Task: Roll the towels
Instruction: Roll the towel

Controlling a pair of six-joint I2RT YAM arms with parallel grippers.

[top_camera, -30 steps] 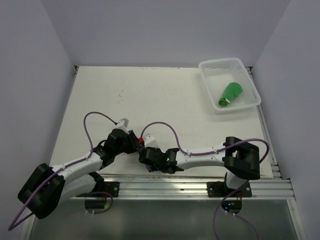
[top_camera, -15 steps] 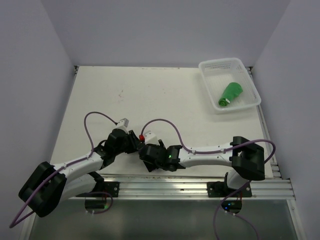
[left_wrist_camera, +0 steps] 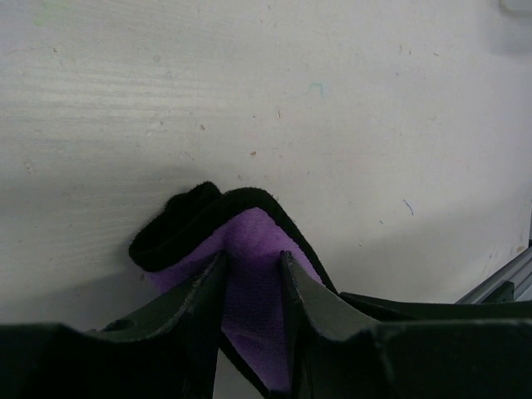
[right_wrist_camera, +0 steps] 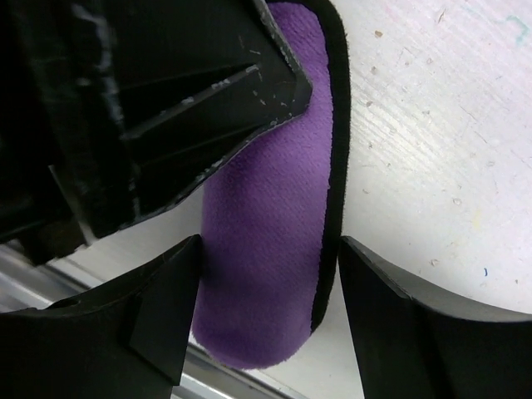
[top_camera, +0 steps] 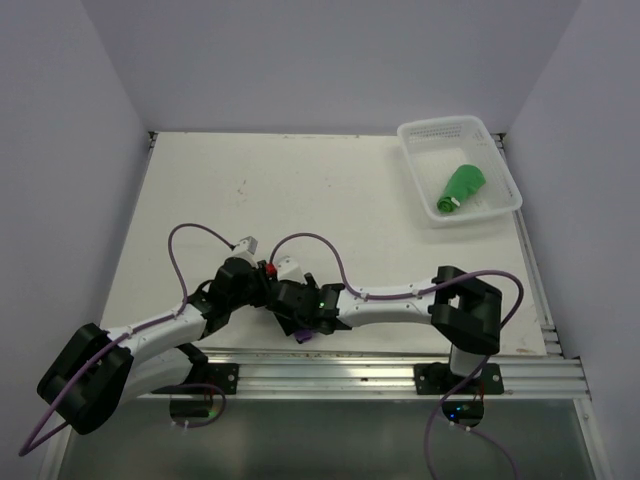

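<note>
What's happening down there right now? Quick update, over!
Left gripper shut on purple towel. Right gripper open, straddling the roll. Green towel rolled, in the basket. Nothing in the way.

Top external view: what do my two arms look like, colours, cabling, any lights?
The left arm and right arm have white links between chunky black joint housings. A thin purple cable loops along each. The right arm's wrist carries a small green light and a red knob. Fingers are matte black wedges.
</note>
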